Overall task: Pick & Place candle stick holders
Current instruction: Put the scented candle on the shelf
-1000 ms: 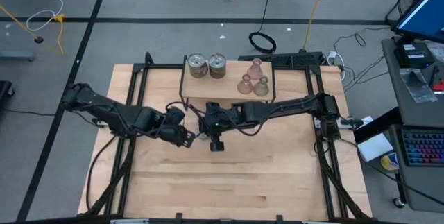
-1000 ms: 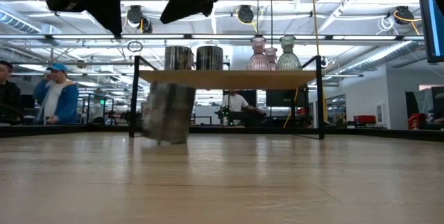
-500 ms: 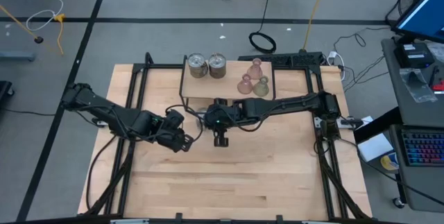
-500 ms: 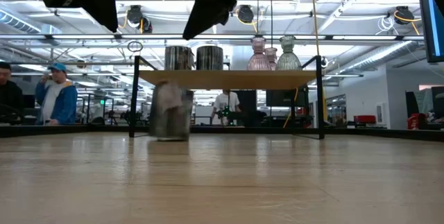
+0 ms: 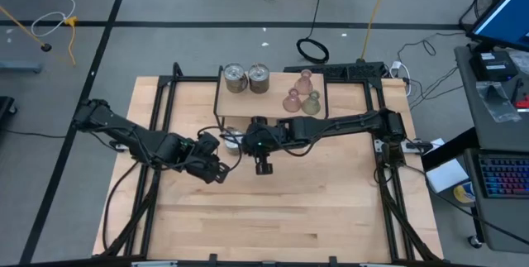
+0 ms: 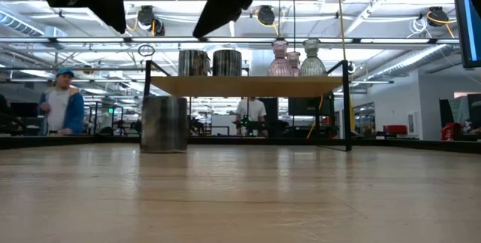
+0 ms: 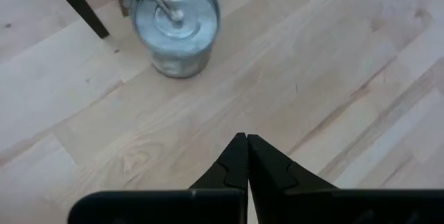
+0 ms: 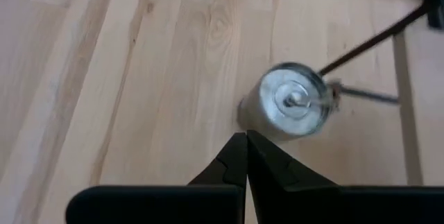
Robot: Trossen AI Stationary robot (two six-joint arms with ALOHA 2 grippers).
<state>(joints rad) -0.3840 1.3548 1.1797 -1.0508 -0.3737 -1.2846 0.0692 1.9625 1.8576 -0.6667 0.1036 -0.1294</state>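
My left gripper [image 7: 247,141]: jaws together, empty, held above the tabletop [image 5: 281,209]. My right gripper [image 8: 245,139]: jaws together, empty, just beside the left. 1 silver holder [image 6: 164,123] stands upright on the tabletop by the shelf [image 6: 248,85] leg, clear of both grippers. On the shelf: 2 silver holders [image 5: 246,78], 2 pink glass holders [image 5: 293,99], 1 green glass holder [image 5: 311,102].
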